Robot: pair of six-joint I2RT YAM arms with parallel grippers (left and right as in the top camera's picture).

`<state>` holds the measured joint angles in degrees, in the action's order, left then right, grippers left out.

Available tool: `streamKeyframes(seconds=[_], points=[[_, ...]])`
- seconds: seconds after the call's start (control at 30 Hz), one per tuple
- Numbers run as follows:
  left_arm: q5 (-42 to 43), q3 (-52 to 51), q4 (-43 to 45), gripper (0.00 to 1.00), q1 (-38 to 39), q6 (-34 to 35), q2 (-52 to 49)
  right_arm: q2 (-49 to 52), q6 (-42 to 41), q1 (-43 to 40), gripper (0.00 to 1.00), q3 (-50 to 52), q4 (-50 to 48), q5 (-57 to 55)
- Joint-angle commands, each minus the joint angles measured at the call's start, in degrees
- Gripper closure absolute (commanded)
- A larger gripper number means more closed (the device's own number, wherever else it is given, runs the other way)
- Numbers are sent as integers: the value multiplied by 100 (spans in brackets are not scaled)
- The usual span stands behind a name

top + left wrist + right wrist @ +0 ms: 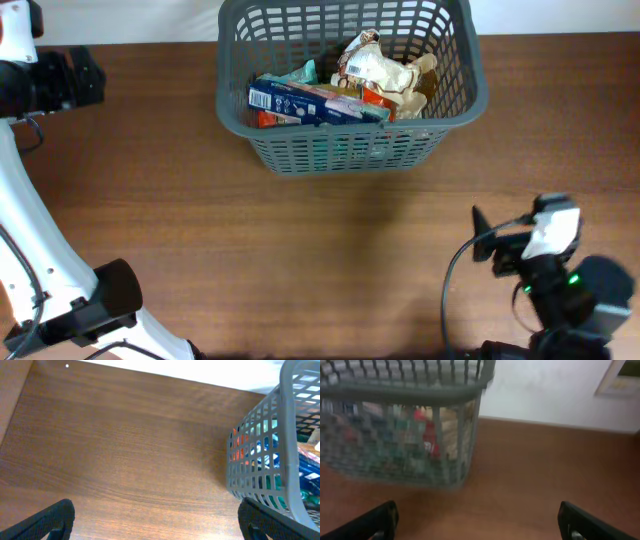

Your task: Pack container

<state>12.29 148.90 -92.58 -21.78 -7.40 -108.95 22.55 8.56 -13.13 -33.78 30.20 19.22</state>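
Note:
The dark grey slotted container (pixel 229 100) stands at the back middle of the wooden table. It holds several snack packets, among them a blue box (pixel 300 103) and a cream bag (pixel 381 68). My left gripper (pixel 98 80) is at the far left, well apart from the container, open and empty. In the left wrist view (pixel 157 522) the container's wall (pixel 260 460) is at the right. My right gripper (pixel 482 235) is at the front right, open and empty. In the right wrist view (pixel 480 522) the container (pixel 405 392) is ahead to the left, blurred.
A white wall (pixel 545 390) runs behind the table's far edge. The left arm's base (pixel 105 300) sits at the front left and the right arm's base (pixel 590 300) at the front right. Bare wood (pixel 300 240) lies between the container and the front edge.

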Motion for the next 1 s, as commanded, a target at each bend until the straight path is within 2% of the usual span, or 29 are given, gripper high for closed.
streamKeyframes(seconds=[0.0, 0.13, 0.2, 0.6, 0.97], points=[[81, -7, 13, 1, -31, 50, 129, -780, -9, 256, 1, 1060, -216, 33], [81, -7, 13, 1, -31, 50, 129, -1349, -7, 697, 1, 1912, -505, 31], [81, -7, 13, 1, -31, 50, 129, -1475, -9, 750, 1, 2015, -514, 31], [81, -7, 13, 1, -31, 50, 129, -2050, -7, 750, 1, 2317, -470, 28], [81, -7, 13, 1, -31, 50, 129, -2236, -7, 750, 1, 2352, 219, 28]])
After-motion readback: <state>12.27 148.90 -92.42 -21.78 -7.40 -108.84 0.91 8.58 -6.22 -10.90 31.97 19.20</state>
